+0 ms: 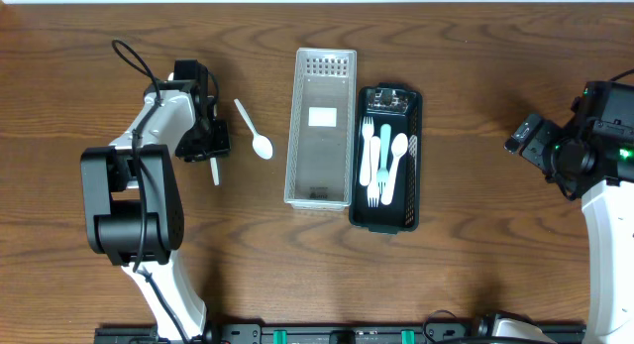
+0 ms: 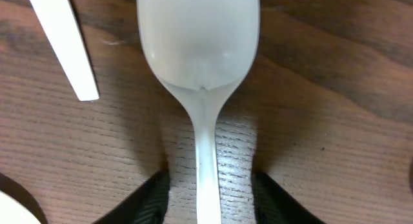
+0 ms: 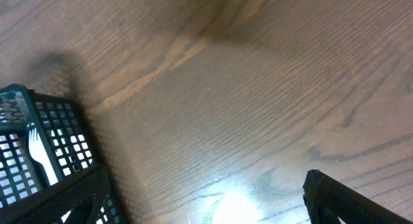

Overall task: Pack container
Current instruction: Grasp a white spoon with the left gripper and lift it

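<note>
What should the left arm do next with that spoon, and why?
Probably close the left fingers on the spoon. Its handle lies on the table between them with a gap on each side, so nothing grips it yet.

Brown tabletop (image 1: 475,106), streaked with darker wood grain. White spoon (image 1: 250,126). Translucent whitish bin (image 1: 319,161), dotted with perforations. Black lattice-patterned basket (image 1: 415,166); inside, white forks (image 1: 368,151) and one pale teal utensil (image 1: 385,136). Black-and-white left arm (image 1: 158,116) with black end effector (image 2: 211,195).
</note>
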Controlling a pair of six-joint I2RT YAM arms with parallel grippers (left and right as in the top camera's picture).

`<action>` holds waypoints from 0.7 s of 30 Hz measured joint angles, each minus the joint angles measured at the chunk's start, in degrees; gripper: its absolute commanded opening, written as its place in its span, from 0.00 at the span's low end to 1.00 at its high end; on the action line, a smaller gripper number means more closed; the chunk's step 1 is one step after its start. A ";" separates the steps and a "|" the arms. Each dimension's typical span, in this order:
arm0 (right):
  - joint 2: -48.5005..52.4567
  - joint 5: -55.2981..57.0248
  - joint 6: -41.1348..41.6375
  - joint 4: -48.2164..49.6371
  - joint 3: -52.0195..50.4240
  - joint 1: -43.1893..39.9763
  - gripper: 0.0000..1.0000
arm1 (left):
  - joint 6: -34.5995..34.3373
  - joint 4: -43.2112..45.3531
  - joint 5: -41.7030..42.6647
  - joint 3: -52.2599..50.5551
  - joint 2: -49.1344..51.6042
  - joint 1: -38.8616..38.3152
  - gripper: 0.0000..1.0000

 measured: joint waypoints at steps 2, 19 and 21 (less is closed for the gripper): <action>0.00 0.00 0.00 -0.11 0.00 0.00 0.99 | -0.04 -0.02 -0.04 0.00 0.07 0.00 0.24; 0.00 0.00 0.00 -0.83 0.00 0.00 0.99 | 1.42 -7.39 -0.26 3.30 -4.31 -0.07 0.06; 0.00 0.00 0.00 -0.83 0.00 0.00 0.99 | 1.44 -9.11 -0.24 5.25 -8.44 -0.33 0.06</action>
